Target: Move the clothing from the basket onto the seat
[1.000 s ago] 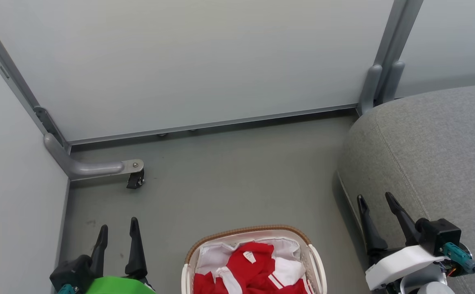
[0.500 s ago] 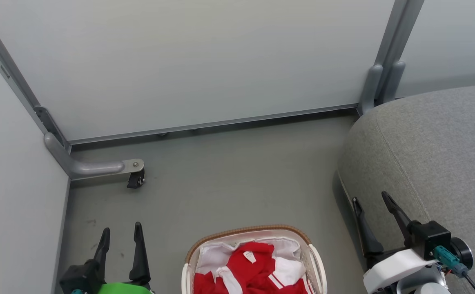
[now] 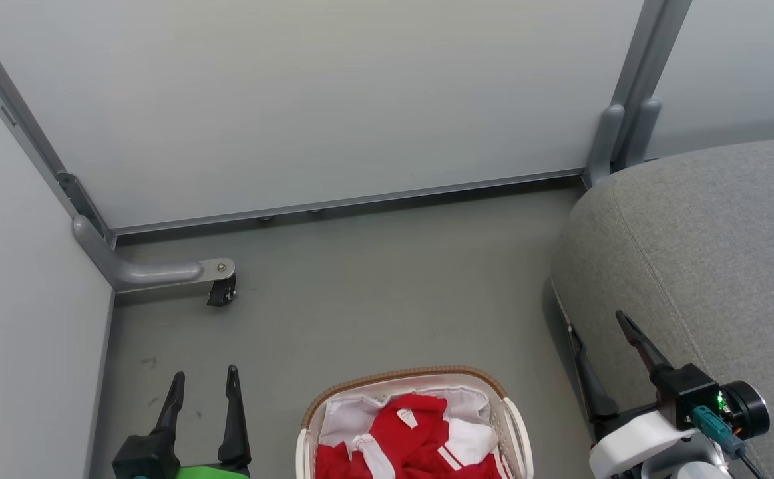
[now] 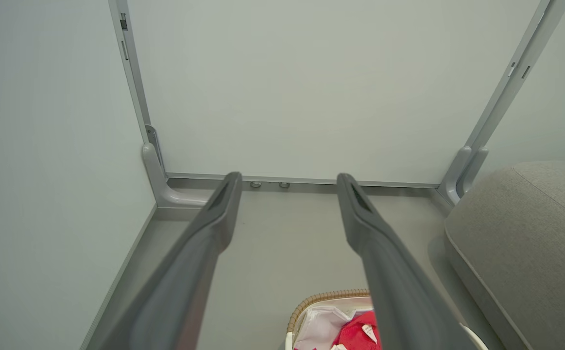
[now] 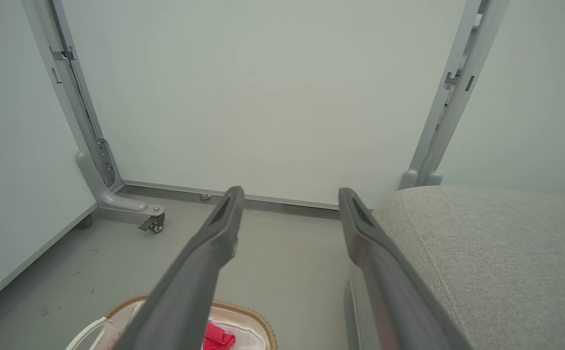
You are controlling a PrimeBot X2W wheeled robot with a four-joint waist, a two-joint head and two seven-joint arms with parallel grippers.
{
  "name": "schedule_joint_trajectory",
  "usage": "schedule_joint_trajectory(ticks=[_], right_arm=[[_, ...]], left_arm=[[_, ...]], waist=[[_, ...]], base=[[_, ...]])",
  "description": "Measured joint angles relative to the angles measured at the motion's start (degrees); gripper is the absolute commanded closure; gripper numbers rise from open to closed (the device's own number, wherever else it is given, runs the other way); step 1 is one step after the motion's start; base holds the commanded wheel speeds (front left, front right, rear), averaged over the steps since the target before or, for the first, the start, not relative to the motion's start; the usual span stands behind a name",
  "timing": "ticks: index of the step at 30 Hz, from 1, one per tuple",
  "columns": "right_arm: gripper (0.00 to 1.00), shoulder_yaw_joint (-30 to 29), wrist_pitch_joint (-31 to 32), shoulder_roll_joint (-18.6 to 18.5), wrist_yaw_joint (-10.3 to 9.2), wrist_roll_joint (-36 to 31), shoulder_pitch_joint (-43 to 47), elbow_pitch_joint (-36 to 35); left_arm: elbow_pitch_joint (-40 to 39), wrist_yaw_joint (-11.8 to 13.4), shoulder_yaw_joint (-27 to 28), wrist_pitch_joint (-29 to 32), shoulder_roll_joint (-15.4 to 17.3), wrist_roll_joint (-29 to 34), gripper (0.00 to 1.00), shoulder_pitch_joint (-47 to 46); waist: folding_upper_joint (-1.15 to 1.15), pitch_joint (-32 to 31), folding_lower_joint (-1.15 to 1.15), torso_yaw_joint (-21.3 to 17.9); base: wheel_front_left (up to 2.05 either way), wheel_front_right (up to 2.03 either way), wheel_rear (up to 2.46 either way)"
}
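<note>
At six o'clock in the head view, cut by the bottom edge, stands the basket (image 3: 413, 379), its brown woven rim arching over a white liner (image 3: 350, 416). The clothing (image 3: 413, 439) lies inside it: red fabric with white stripes and trim, heaped on the liner, a small white tag (image 3: 406, 418) uppermost. From three to five o'clock spreads the seat (image 3: 713, 253), grey and upholstered, its rounded corner near the basket's right handle but apart from it, with a strip of grey floor (image 3: 373, 293) between.

At seven o'clock the left gripper (image 3: 205, 374) points toward twelve, its jaws released and spread wide with only floor between them; it hangs beside the basket's left side without touching it. At five o'clock the right gripper (image 3: 594, 322) points toward eleven, its jaws likewise parted and grasping nothing, against the seat's near side. Whether a finger brushes the upholstery I cannot tell.

At twelve o'clock a pale panel (image 3: 307, 100) closes off the floor. At eight o'clock a metal bracket (image 3: 154, 273) reaches out from the corner, with a small black caster (image 3: 221, 293) under its end.

In the right wrist view the basket shows at seven o'clock, partly behind one finger, and the seat at four o'clock.
</note>
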Motion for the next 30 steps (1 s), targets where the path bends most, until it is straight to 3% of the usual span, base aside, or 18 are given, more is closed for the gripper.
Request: schedule_joint_trajectory(ticks=[20,30], right_arm=[[0.0,0.0,0.0,0.0,0.0,-0.3,0.0,0.0],[0.0,-0.5,0.0,0.0,0.0,-0.6,-0.4,-0.8]], left_arm=[[0.1,0.0,-0.4,-0.2,0.0,0.1,0.0,0.0],[-0.8,0.2,-3.1,-0.2,0.0,-0.7,0.0,-1.6]], waist=[[0.0,0.4,0.0,-0.1],[0.0,2.9,0.0,-0.5]], base=[[0.0,0.0,0.0],[0.0,0.0,0.0]])
